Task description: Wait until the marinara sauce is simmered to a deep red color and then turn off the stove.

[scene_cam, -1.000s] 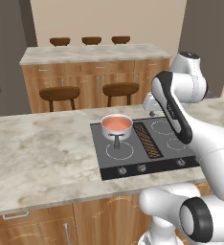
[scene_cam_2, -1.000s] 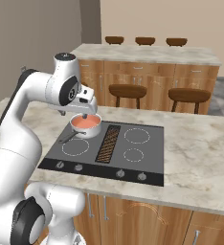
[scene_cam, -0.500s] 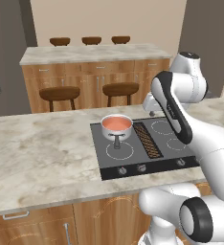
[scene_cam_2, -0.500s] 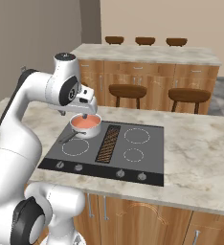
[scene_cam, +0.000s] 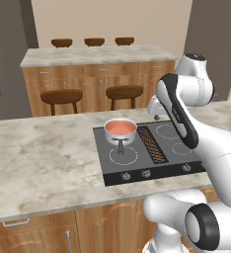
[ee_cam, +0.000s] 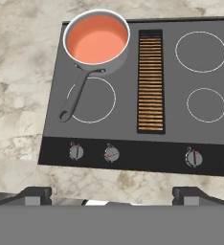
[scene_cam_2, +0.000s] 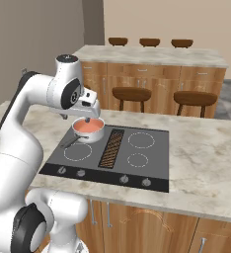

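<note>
The marinara sauce (ee_cam: 97, 38) is a smooth orange-pink disc in a small steel saucepan (ee_cam: 115, 61) on the stove's (ee_cam: 128, 95) back left burner. The pan's dark handle (ee_cam: 75, 98) points toward the front knobs (ee_cam: 112, 153). My gripper (ee_cam: 113, 195) hangs open and empty high above the stove's front edge, touching nothing. From the right base view, the gripper (scene_cam_2: 89, 118) is above the sauce (scene_cam_2: 87, 127) on the black stove (scene_cam_2: 152, 153). In the left base view the sauce (scene_cam: 120, 127) sits left of the brown grill strip (scene_cam: 152, 144).
A marble counter (scene_cam: 43, 153) surrounds the cooktop. Bar stools (scene_cam: 61, 96) stand behind it, before a second wooden counter (scene_cam: 97, 54). Several knobs line the stove's front, two at the left (ee_cam: 76, 152) and two at the right (ee_cam: 194, 157).
</note>
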